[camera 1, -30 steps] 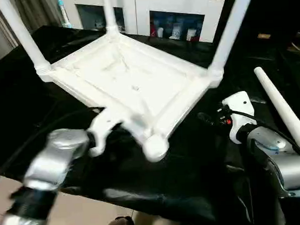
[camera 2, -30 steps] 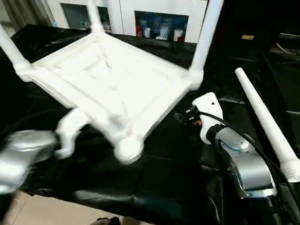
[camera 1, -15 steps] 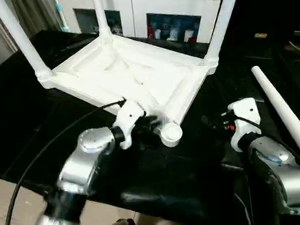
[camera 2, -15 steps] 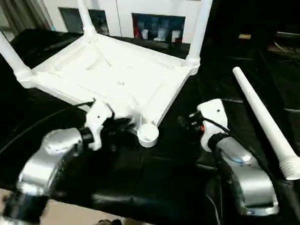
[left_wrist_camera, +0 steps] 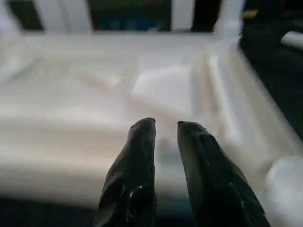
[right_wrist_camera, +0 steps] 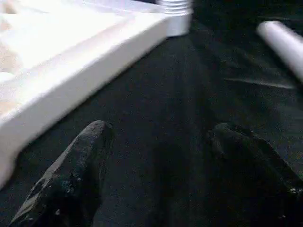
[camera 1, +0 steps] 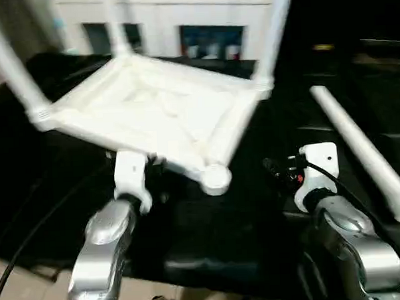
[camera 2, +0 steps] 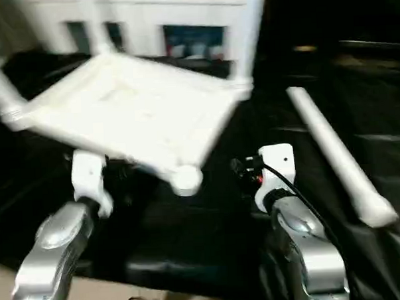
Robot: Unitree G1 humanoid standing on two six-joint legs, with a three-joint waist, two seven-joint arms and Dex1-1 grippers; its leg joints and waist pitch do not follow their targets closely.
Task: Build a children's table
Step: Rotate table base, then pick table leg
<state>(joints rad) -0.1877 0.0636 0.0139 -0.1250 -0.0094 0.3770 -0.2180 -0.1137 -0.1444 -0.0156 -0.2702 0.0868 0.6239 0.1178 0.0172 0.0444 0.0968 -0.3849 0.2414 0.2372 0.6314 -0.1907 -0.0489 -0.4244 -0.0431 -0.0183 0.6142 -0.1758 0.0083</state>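
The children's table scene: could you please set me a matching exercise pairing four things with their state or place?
Things:
1. table top
2. loose leg
3. left end effector
4. right end effector

States:
A. lying on the black surface to the robot's right
B. fingers wide apart over the black surface
C. upside down, three legs standing up from its corners
D. fingers close together, at the top's near edge

Pairs: 1-C, 2-A, 3-D, 4-B
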